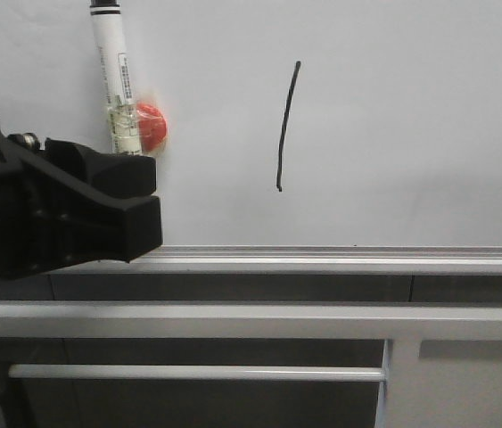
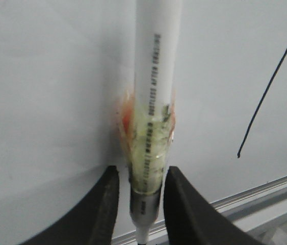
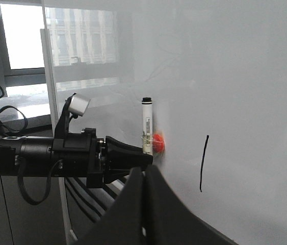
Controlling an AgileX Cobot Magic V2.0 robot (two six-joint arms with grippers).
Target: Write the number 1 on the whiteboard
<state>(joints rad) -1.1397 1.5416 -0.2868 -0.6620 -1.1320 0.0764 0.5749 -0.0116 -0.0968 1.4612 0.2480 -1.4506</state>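
Whiteboard [image 1: 393,107] is showing a finished 1 [image 1: 286,125] — left gripper [image 2: 139,204] is open around the marker [image 1: 112,80]; right gripper [image 3: 144,204] is closed, empty.

Whiteboard [image 1: 411,134] bears a drawn 1 [image 1: 286,125]; marker [image 2: 156,76] print illegible.

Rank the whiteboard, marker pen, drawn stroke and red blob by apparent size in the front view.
1. whiteboard
2. marker pen and number 1: similar length, so unranked, and the pen's lower end is hidden by the left pincer
3. red blob
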